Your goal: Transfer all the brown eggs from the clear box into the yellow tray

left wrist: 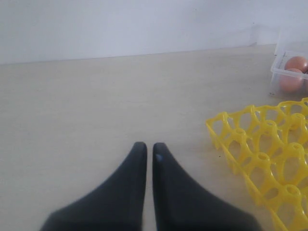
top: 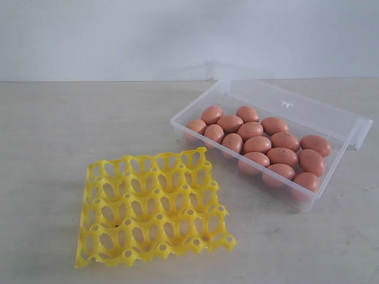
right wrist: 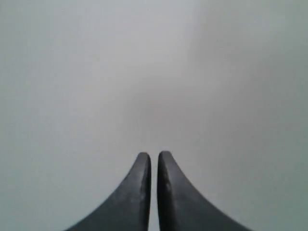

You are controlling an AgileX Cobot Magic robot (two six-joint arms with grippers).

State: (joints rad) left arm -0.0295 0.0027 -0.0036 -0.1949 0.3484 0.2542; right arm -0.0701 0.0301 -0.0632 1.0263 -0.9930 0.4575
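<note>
The brown eggs (top: 257, 144) all lie in the clear box (top: 314, 113), whose lid stands open behind them; I count sixteen, packed in loose rows and mostly touching one another; the yellow tray (top: 153, 207) beside the box has every cup empty.

The left jaws are closed, with only a thin slit between the tips and nothing held; the tray is ahead of them and off to one side, well apart, and a corner of the box with two eggs is farther beyond it. The right jaws are also closed and empty; in front of them is only a blank grey field, so no egg is near them.

Each egg rests on its side, with the long axis flat on the box floor; most axes run roughly along the length of the box; one at the far end from the tray is turned more diagonal.

I judge an egg to be light and stiff, but smooth and round, so it can slip out, and maybe fragile under a hard squeeze; the best hold is across the short axis at the widest part, from above, with gentle force. An egg at the edge of the group gives the jaws more room; for a cup, the long axis probably must be turned upright.
</note>
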